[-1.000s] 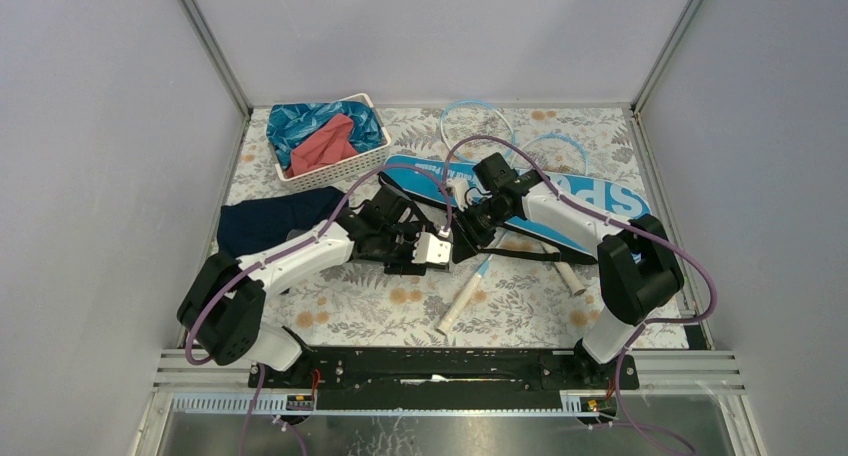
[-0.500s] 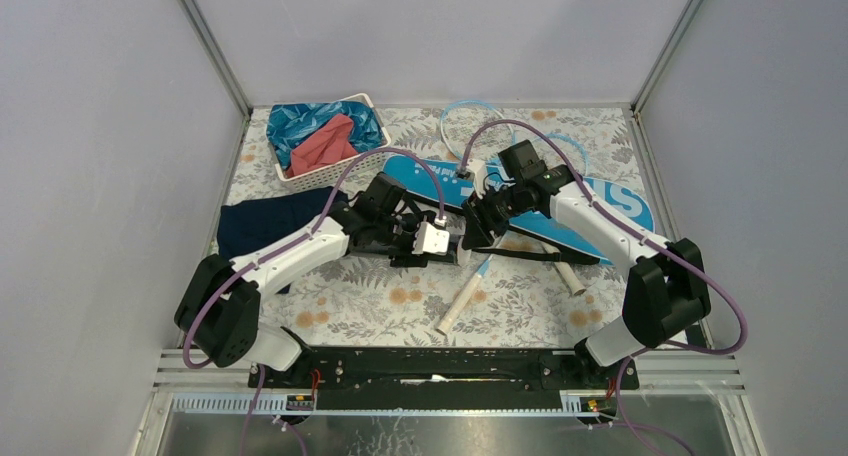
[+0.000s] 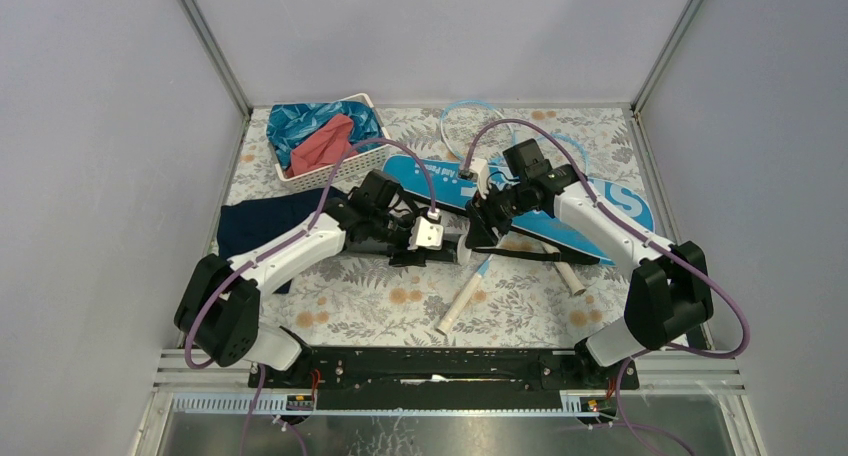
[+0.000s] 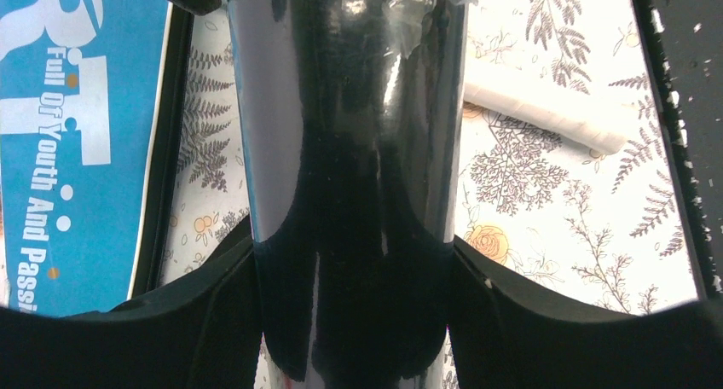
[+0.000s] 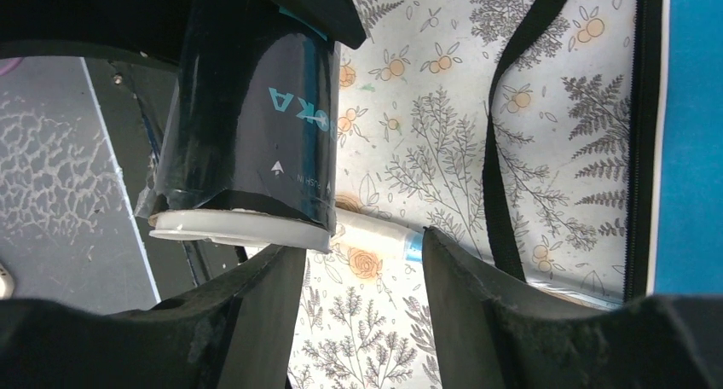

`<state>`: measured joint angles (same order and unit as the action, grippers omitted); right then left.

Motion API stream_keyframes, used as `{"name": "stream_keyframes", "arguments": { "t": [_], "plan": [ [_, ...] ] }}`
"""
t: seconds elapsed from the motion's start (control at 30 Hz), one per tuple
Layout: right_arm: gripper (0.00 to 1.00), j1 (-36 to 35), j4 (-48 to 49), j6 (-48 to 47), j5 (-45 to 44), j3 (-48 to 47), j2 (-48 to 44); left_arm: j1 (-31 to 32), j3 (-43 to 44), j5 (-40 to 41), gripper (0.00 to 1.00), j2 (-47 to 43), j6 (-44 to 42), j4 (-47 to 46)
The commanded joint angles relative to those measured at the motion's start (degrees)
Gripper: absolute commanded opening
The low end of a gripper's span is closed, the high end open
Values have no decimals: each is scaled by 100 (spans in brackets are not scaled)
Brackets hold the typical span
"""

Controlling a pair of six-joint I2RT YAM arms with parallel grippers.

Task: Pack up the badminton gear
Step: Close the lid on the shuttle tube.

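Note:
My left gripper [image 3: 446, 244] is shut on the long black tube [image 4: 349, 150], which runs lengthwise between its fingers above the table. The tube's white-capped end [image 5: 239, 227] points at my right gripper [image 5: 362, 269], which stands open just beside the cap with nothing between its fingers. The blue bag [image 3: 620, 208] lettered "SPORT" lies flat behind both grippers, its black strap [image 5: 511, 107] trailing over the table. Two light-blue racket heads [image 3: 470, 111] show behind the bag. Their white handles [image 3: 460, 304] stick out at the front.
A white basket [image 3: 335, 171] with blue and red cloths stands at the back left. A navy cloth [image 3: 262, 226] lies under my left arm. The floral table cover [image 3: 400, 306] shows in front of the grippers.
My right gripper has opened and drawn back from the tube's capped end. Both arms have shifted a little toward the back, the left one carrying the tube.

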<state>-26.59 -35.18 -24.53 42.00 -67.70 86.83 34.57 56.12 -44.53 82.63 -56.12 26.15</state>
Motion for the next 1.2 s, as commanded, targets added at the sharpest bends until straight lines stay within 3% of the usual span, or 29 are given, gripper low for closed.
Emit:
{"name": "stream_keyframes", "arguments": {
  "t": [0.0, 0.2, 0.8, 1.17],
  "plan": [
    [58, 3, 839, -129, 305, 111, -122, 107, 436, -1419, 0, 0, -242, -347],
    [55, -10, 1017, 109, 596, 134, -79, 137, 515, -1504, 0, 102, -516, -112],
    [49, -156, 582, 353, 626, -287, 603, 807, 612, -234, 0, 296, -1161, 177],
    [44, -219, 1561, 1183, 177, 215, 255, 913, 728, 376, 0, 498, 483, -898]
  ]
}}
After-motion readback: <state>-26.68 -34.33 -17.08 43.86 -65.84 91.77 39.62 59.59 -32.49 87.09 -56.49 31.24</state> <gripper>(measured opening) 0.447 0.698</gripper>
